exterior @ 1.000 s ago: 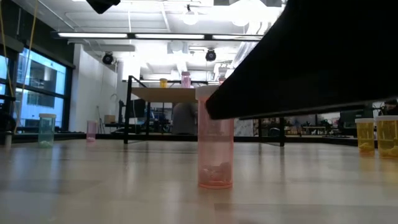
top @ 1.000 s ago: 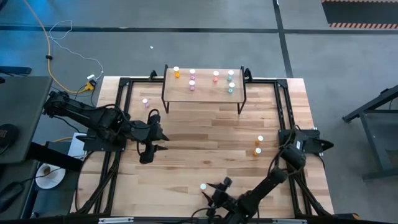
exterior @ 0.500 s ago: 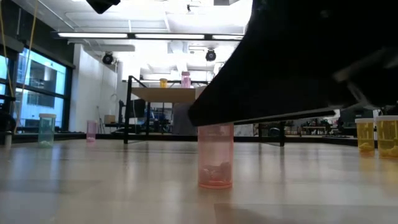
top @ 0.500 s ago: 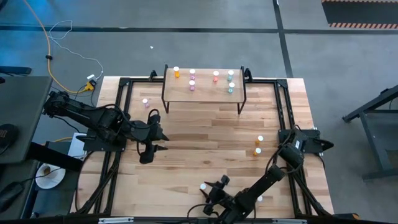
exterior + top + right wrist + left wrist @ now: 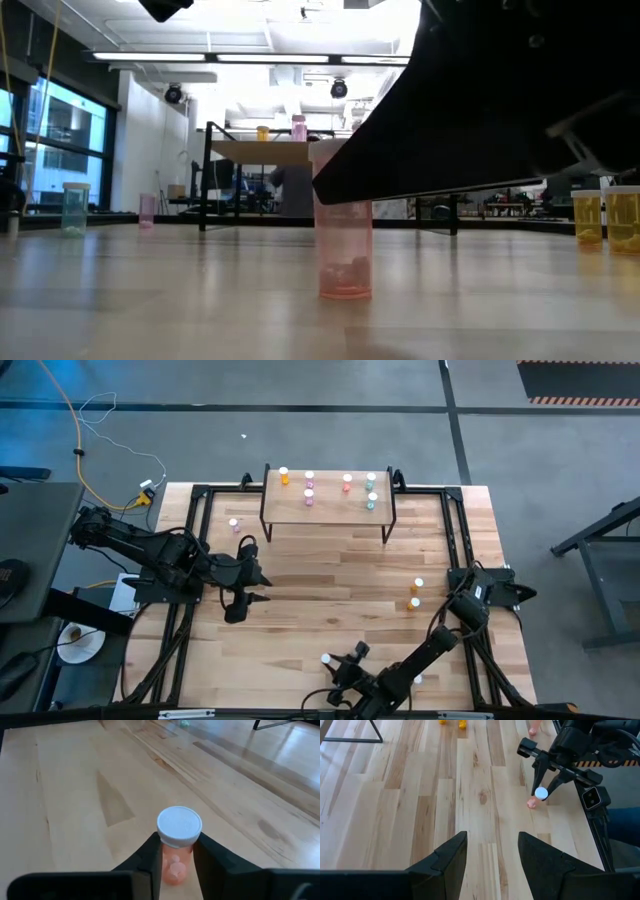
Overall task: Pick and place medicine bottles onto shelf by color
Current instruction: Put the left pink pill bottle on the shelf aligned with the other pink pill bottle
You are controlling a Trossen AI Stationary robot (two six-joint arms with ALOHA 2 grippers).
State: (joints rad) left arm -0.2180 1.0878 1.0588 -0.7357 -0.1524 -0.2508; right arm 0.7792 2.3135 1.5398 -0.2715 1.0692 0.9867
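A pink medicine bottle (image 5: pixel 179 826) with a white cap stands upright near the table's near edge (image 5: pixel 326 659), and my right gripper (image 5: pixel 177 854) is shut on it. In the low view the same bottle (image 5: pixel 345 250) rests on its base under the dark gripper. Over the left half of the table my left gripper (image 5: pixel 245 582) hangs open and holds nothing. The shelf (image 5: pixel 330 510) stands at the far edge with several bottles on top. Two orange bottles (image 5: pixel 415 595) stand at the right, and one pink bottle (image 5: pixel 234 523) stands at the far left. My right gripper pinches the pink bottle's body just under the white cap (image 5: pixel 170 862) between its two fingers, one on each side. The fingers (image 5: pixel 150 857) come from the table's right, slanting a little downward. The bottle stays upright with its base (image 5: pixel 345 293) on the table.
The black frame rails (image 5: pixel 195 540) run along the table's sides. In the low view a teal bottle (image 5: pixel 74 208) and a pink one (image 5: pixel 147 209) stand far off at the left. The middle of the tabletop (image 5: pixel 330 580) is bare wood.
My right gripper has shut its fingers onto the pink bottle near the table's near edge. The bottle has stayed upright on the table.
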